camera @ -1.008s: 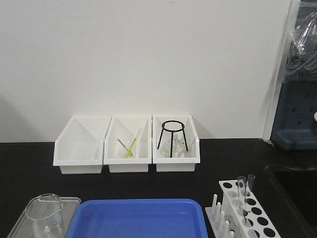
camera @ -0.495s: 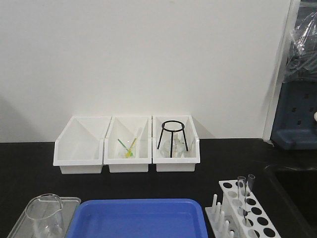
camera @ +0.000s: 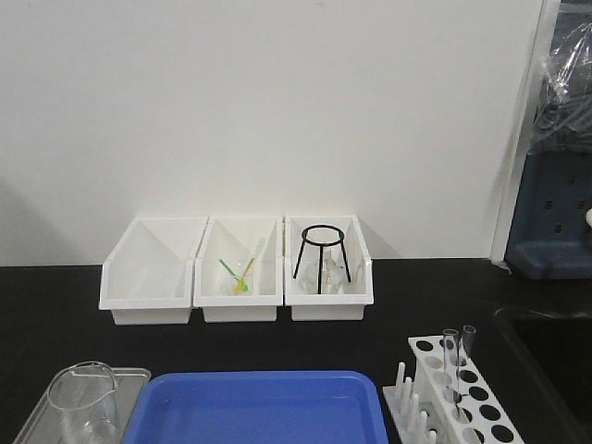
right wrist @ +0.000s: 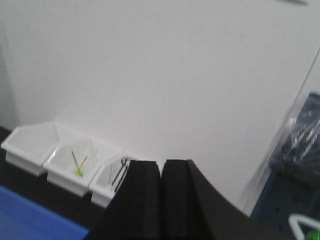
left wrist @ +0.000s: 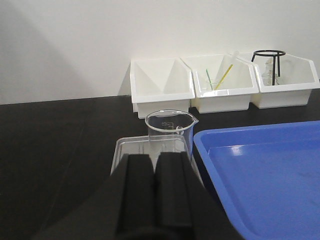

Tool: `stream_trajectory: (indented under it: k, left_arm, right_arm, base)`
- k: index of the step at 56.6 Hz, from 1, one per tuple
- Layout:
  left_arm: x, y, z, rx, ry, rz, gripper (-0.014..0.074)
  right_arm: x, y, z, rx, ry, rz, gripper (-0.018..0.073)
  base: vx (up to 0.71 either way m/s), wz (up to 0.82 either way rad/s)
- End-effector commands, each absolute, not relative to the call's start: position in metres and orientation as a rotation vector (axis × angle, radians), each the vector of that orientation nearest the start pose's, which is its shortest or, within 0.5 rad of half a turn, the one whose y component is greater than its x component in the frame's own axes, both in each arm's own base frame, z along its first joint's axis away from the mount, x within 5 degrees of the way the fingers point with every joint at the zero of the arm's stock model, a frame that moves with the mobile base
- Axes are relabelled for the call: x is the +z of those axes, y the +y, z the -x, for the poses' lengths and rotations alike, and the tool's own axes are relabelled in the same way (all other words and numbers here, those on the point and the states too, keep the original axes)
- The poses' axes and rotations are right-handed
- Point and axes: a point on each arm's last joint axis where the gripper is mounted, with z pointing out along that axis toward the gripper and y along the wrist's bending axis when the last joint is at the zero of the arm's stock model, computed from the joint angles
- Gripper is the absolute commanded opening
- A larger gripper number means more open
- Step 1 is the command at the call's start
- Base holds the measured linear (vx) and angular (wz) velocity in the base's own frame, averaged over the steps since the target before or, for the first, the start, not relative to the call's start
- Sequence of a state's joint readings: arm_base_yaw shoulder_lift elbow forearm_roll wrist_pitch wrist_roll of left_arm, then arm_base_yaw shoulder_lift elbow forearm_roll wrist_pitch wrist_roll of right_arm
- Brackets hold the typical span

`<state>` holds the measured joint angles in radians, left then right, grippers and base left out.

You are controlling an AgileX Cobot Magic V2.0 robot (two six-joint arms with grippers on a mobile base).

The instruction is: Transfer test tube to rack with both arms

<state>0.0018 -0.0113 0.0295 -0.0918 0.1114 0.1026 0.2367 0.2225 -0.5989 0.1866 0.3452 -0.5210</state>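
Observation:
Two slim clear test tubes (camera: 450, 361) stand side by side in holes of the white rack (camera: 476, 402) at the front right of the black bench. Neither arm shows in the front view. In the left wrist view my left gripper (left wrist: 155, 161) is shut with nothing between its fingers, hovering just in front of a clear glass beaker (left wrist: 169, 131). My right gripper (right wrist: 161, 167) is also shut and holds nothing; it points up toward the white wall, and the rack and test tubes are out of that view.
The beaker (camera: 83, 400) stands on a metal tray (camera: 139, 375) at front left, beside a blue tray (camera: 259, 407). Three white bins (camera: 153, 273) line the wall; the right one holds a black tripod stand (camera: 322, 254). A dark sink (camera: 555, 356) lies right of the rack.

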Motion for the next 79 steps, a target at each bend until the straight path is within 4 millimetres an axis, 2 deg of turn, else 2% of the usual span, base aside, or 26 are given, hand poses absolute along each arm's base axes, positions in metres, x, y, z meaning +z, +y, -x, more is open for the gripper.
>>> stream_trajectory:
  k: [1,8,16,31,43,61,79]
  left_arm:
    - [0.211,-0.001,-0.054,-0.008,1.495,-0.005,-0.0004]
    - [0.211,-0.001,-0.054,-0.008,1.495,-0.005,-0.0004]
    - [0.211,-0.001,-0.054,-0.008,1.495,-0.005,-0.0004]
    - [0.211,-0.001,-0.054,-0.008,1.495,-0.005,-0.0004]
    - [0.211,-0.001,-0.054,-0.008,1.494,-0.005,-0.0004]
    - [0.211,-0.001,-0.054,-0.008,1.495,-0.005,-0.0004]
    - [0.211,-0.001,-0.054,-0.008,1.495,-0.005,-0.0004]
  right_arm:
    - [0.347,0.012,-0.049,-0.064,1.465,0.361,-0.0008]
    - [0.311,0.004,-0.057,-0.075,1.602,0.14,-0.0008]
    - [0.277,-0.004,-0.057,-0.133,1.668,-0.028,-0.0008]
    - [0.209,-0.004,-0.05,-0.11,1.72,-0.077,-0.0008]
    - [0.173,-0.005,-0.055,-0.05,1.776,-0.148,-0.0008]
    - [0.173,-0.008,-0.054,-0.173,1.785,-0.055,-0.0008]
    - [0.173,-0.007,-0.054,-0.12,1.789,-0.095,-0.0008]
  base:
    - [0.0,0.0]
    - [0.0,0.0]
    - [0.0,0.0]
    - [0.0,0.0]
    - [0.0,0.0]
    - [0.0,0.0]
    - [0.0,0.0]
